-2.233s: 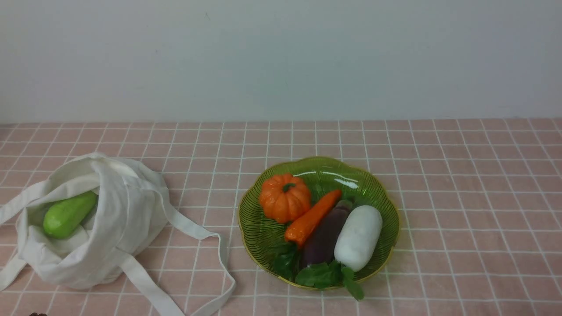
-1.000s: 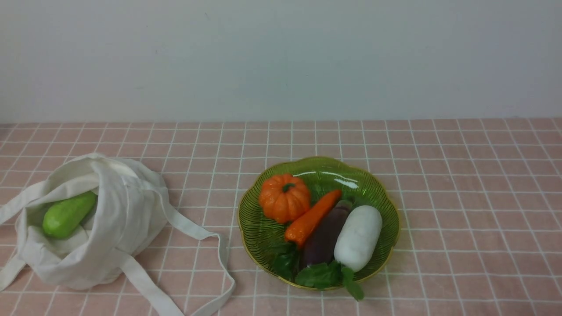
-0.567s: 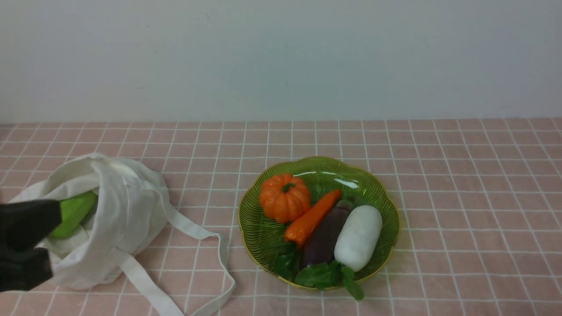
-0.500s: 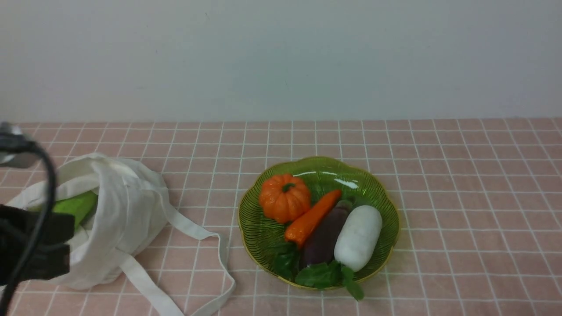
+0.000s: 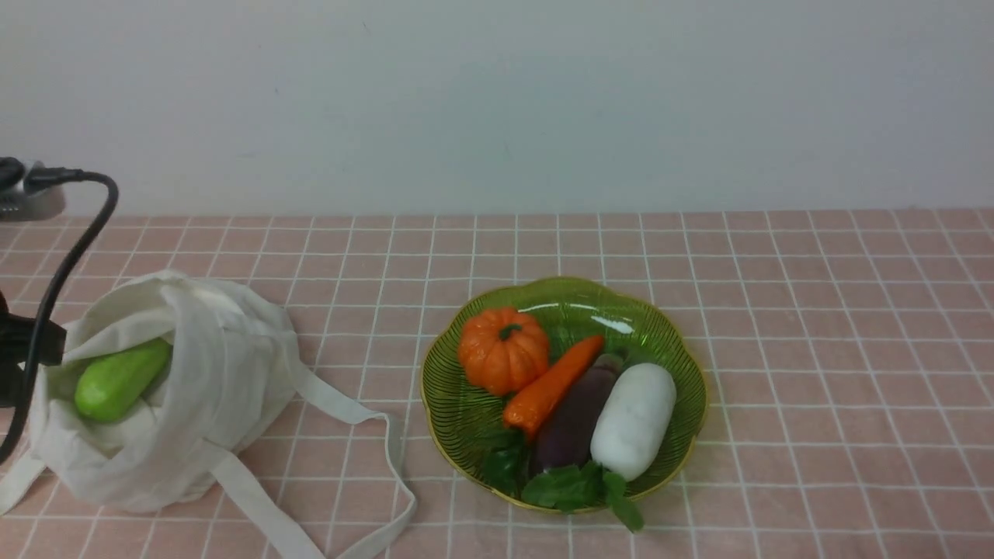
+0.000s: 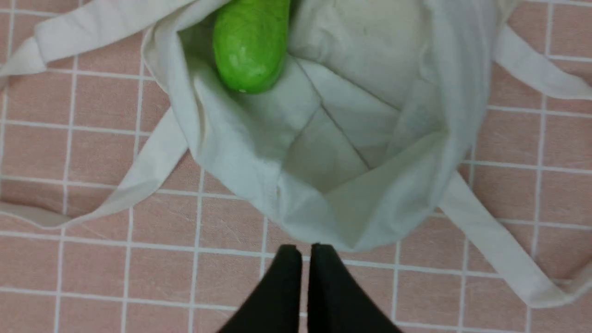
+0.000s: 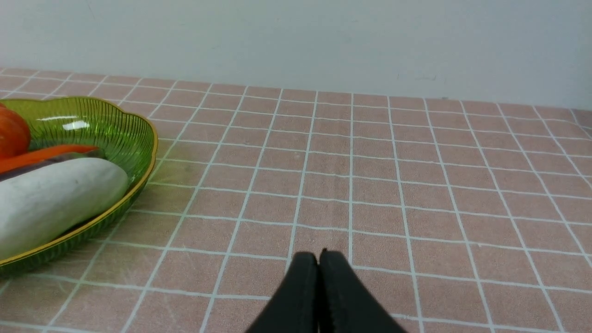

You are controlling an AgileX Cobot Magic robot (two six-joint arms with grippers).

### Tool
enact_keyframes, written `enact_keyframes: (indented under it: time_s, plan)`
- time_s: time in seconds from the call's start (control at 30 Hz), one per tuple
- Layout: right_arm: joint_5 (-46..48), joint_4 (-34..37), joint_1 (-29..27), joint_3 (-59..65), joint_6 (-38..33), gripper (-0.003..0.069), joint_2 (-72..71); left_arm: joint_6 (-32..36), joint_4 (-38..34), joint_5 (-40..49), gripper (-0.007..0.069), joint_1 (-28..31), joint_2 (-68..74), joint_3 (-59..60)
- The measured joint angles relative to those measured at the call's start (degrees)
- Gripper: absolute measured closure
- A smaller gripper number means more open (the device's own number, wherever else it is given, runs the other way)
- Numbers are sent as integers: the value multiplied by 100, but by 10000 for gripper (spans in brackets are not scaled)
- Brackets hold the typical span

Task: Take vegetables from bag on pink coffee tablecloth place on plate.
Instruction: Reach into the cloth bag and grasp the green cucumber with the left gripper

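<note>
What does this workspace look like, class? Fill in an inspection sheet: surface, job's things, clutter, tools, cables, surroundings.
Surface: pink tablecloth, white grid, lying flat.
Job's things: green gourd inside the open bag, robot's left; plate holds pumpkin, carrot, eggplant, white radish, leaves.
Clutter: nothing seen.
Tools: left tool shut, empty, by the bag's rim; right tool shut, empty, over bare cloth beside the plate.
Cables: black cable curves down beside the bag.
Surroundings: plain pale wall behind.

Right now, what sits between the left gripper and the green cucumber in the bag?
Only cloth of the bag: its rim and creased inside lie between the shut left gripper and the cucumber, seen in the left wrist view.
</note>
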Motion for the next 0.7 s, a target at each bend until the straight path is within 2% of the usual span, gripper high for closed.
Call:
enact_keyframes:
  time_s: [0.17,0.27,0.33,0.37,0.4,0.7]
  plan:
    - [0,0,0,0,-12,673,0,482,-69,-608,590,18,676,-17]
    - [0,0,0,0,-12,673,0,609,-75,-1130,533,17,1033,-24]
    - [0,0,0,0,-12,673,0,670,-50,-1466,466,17,1279,-24]
    - [0,0,0,0,-12,673,0,676,-51,-1490,466,17,1300,-24]
    - [0,0,0,0,-12,673,0,768,-38,-1694,389,17,1493,-24]
    - [0,0,0,0,-12,673,0,1093,-39,-2220,125,12,2210,-28]
